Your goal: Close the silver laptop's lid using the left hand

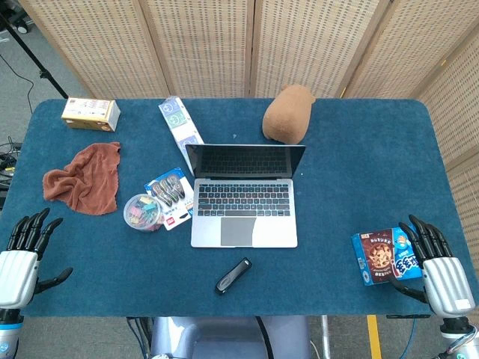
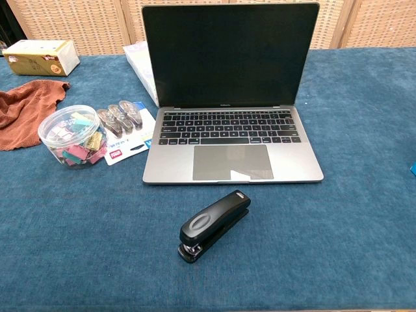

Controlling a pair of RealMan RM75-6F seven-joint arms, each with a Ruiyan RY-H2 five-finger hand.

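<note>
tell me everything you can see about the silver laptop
The silver laptop sits open near the middle of the blue table, its base flat on the cloth. Metal-looking grey body, black keyboard, large grey trackpad, dark switched-off screen upright. Nothing touches it; neither hand is near. A black stapler lies in front, a blister pack at its left edge.

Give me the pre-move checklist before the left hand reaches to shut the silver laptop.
1. Silver laptop lid upright, still to be closed: ok.
2. Keyboard free of objects: ok.
3. Left hand holding nothing, fingers apart: ok.
4. Clear plastic tub of coloured clips and packet of correction tapes lie on the reach path: not ok.
5. Black stapler apart from the laptop's front edge: ok.
6. Right hand away from the laptop: ok.
</note>
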